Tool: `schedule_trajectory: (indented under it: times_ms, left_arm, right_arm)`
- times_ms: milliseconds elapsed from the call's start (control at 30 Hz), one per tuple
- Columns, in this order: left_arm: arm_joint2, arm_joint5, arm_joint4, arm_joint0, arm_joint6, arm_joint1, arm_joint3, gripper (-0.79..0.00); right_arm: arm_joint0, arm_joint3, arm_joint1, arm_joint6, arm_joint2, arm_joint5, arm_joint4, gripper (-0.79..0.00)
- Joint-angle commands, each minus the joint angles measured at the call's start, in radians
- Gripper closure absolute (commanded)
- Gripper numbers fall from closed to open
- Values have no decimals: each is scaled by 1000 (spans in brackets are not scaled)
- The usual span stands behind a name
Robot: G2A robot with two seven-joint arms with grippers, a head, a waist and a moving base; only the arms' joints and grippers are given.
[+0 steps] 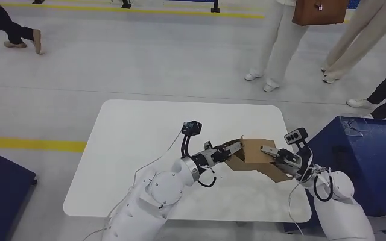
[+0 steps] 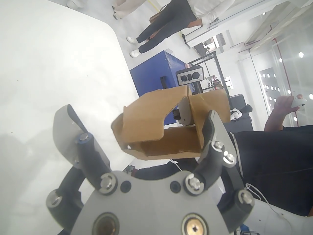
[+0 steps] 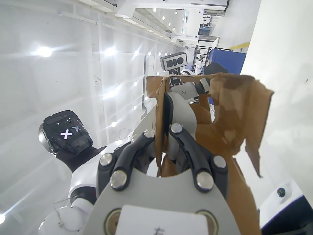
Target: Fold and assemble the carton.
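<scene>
At left, left gripper (image 2: 139, 112): fingers spread, carton (image 2: 144, 122) flap between them.
Centre, carton: above the tabletop (image 1: 139, 162), right side; light, thin, creases easily; likely best held by a wall edge.
At right, right gripper (image 3: 160, 116): fingers pinching one carton wall.

The carton (image 1: 260, 158) is plain brown corrugated cardboard and only half put together. It's a small open shell with a few walls standing and loose flaps sticking out at odd angles, none of them closed. The edges look ragged and torn in spots. It's tilted and held up off the counter (image 1: 139, 156), over the right side. One thin wall is pinched between the fingers of the right gripper (image 3: 163, 96), and the left gripper (image 2: 139, 110) has its fingers spread wide around the other end.
</scene>
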Motion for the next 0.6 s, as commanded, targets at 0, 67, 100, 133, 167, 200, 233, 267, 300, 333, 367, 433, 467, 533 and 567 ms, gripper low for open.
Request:
schedule_trajectory:
  times_ms: [0,67,100,133,167,200,233,267,300,333,367,433,467,533,567]
  left_arm:
    - [-14,-2,-8,10,9,2,-11,-785]
    - [-30,1,-12,23,14,4,-21,-785]
    - [-37,2,-16,28,14,6,-26,-785]
    - [-44,3,-20,34,14,7,-28,-785]
    - [-48,6,-22,37,9,8,-28,-785]
    - [-50,5,-23,39,3,9,-29,-785]
    - [-50,3,-22,42,-2,10,-28,-785]
    - [-49,4,-17,42,-6,10,-25,-785]
    - [-47,6,-14,41,-8,10,-21,-785]
    - [-46,7,-14,40,-8,10,-17,-785]
    - [-45,8,-17,37,-8,10,-11,-785]
    - [-45,11,-22,31,-6,9,0,-785]
    - [-45,14,-25,28,-6,8,6,-785]
    - [-45,19,-29,23,-7,8,14,-785]
    - [-45,22,-32,22,-8,7,19,-785]
  right_arm:
    - [8,11,0,2,2,33,28,0]
    - [18,22,0,10,2,63,53,0]
    - [23,27,0,13,3,77,67,0]
    - [27,32,0,15,3,89,78,0]
    - [30,36,-1,18,3,100,89,0]
    - [34,40,-1,20,3,110,99,0]
    - [37,43,-1,23,2,122,107,0]
    - [40,45,-1,28,0,132,111,0]
    - [43,46,-1,33,0,138,116,0]
    - [44,46,-1,38,-2,147,124,0]
    - [45,46,-1,44,-3,157,130,0]
    - [43,43,-1,47,-1,162,132,0]
    - [42,40,-1,49,-1,165,135,0]
    - [41,35,-1,54,0,174,146,0]
    - [40,33,-1,56,2,181,153,0]
